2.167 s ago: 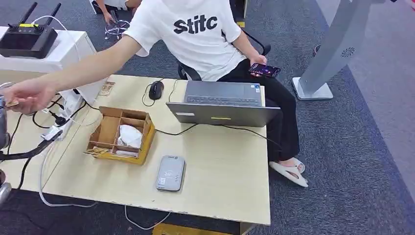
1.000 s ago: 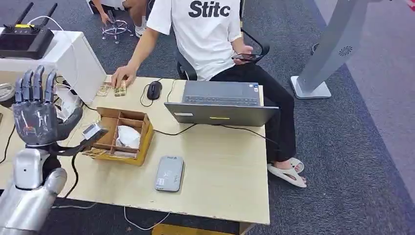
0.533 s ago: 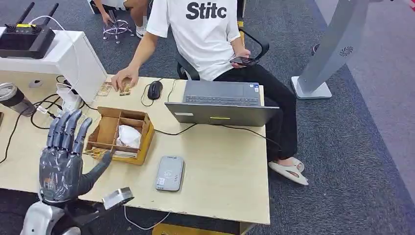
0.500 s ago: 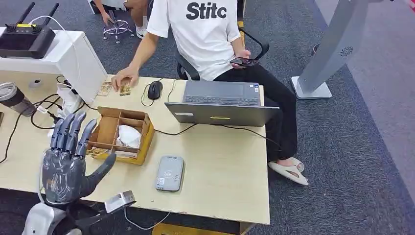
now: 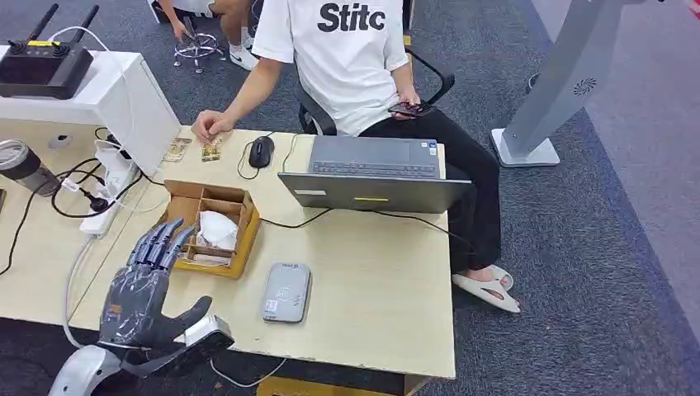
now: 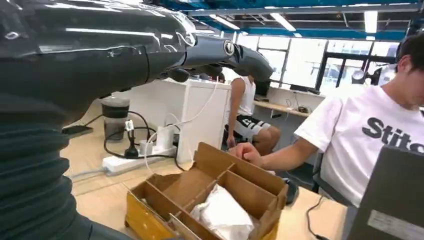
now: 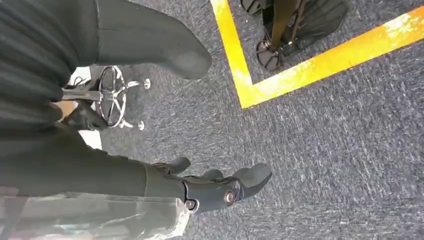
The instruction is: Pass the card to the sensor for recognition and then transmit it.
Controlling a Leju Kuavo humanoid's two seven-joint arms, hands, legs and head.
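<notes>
One hand is over the table: the robot's left hand, at the near left corner of the pale wooden table. Its fingers are stretched out and apart, reaching towards the brown cardboard divider box. The head view shows its back and the left wrist view shows its fingers above the box. Neither shows anything held.

Just past the box, at the table's far edge, lie small patterned cards. A seated person's hand is almost touching them. I take these for the cards the task means, though they are too small to read, and they are well apart from the robot's hand.

Right of the box the flat grey card reader lies face up with nothing on it. Further right stands an open grey laptop.

The right hand hangs over grey carpet, its fingers loosely apart and empty.

By this layout the task looks all but done: no card is in hand, none is on the reader, and a card has been passed to the seated person. Left to do, I judge, is only drawing the empty hand back.
</notes>
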